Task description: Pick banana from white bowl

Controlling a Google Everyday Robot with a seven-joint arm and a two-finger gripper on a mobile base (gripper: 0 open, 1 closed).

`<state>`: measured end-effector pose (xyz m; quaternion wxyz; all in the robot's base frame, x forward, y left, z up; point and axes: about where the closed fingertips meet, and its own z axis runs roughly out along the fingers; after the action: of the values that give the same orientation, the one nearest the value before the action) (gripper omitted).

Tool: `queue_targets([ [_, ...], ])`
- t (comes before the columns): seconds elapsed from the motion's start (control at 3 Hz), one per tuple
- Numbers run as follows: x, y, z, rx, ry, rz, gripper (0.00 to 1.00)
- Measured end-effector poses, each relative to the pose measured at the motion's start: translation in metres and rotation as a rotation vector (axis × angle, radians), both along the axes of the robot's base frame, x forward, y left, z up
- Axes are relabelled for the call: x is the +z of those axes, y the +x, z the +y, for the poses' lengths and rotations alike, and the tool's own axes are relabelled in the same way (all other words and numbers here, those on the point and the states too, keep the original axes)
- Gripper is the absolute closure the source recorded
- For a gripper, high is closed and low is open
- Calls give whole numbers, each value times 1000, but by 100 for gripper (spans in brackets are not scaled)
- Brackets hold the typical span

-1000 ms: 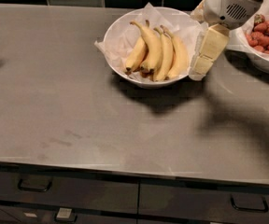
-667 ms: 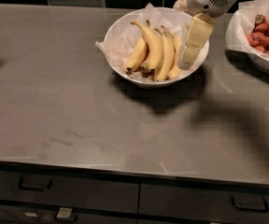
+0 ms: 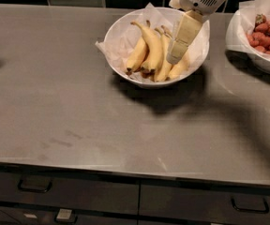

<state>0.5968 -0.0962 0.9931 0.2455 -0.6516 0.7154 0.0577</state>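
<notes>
I am seeing the gripper [image 3: 176,55] coming leftward from the right rim of the white bowl [image 3: 146,83]. Now it is hanging over the bowl's right side, pointing down. It is wide open. The banana [image 3: 181,68] is lying just under it, at the bowl's right side, with the other bananas [image 3: 151,48] lying toward the bowl's middle. I am judging the approach nearly finished and the grasp not yet made.
</notes>
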Motion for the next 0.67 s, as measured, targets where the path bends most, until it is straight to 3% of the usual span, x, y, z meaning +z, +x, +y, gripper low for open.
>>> queue_targets([
  [0.33, -11, 34, 5, -94, 62, 27, 0],
  [0.67, -13, 36, 5, -107, 68, 33, 0],
])
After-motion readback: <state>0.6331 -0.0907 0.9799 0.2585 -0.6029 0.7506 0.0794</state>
